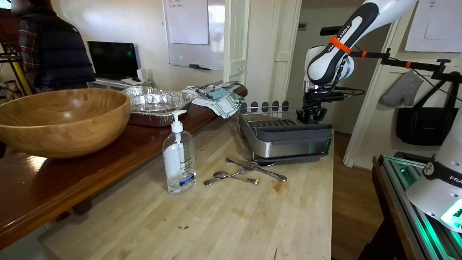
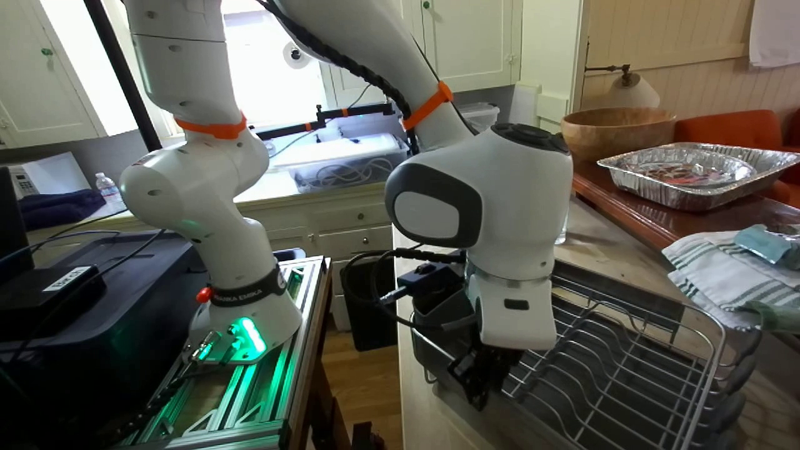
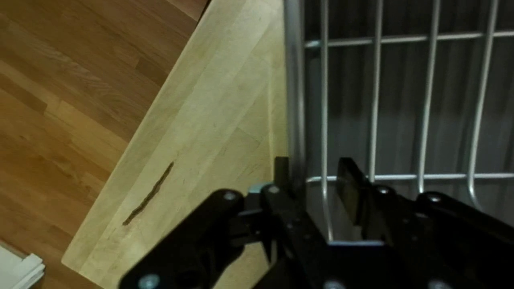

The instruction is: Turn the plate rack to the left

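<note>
- While our parted jaws straddle one edge of the plate rack (image 1: 287,146), reaching looks done.
- We judge gripping and turning toward nine o'clock remain.

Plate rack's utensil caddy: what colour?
Dark grey. The utensil caddy shows best in an exterior view, at the near end of the plate rack.

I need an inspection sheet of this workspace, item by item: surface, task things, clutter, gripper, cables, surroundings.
Surface: light wooden table with brown stains.
Job's things: plate rack stands on the table, near its edge.
Clutter: clear pump bottle, upright; metal cutlery, crossed, close to the rack.
Gripper: open; in the wrist view, fingers show either side of the rack's rim.
Cables: black braided cable along the arm.
Surroundings: person in background; wooden bowl, foil tray on reddish-brown counter.
</note>
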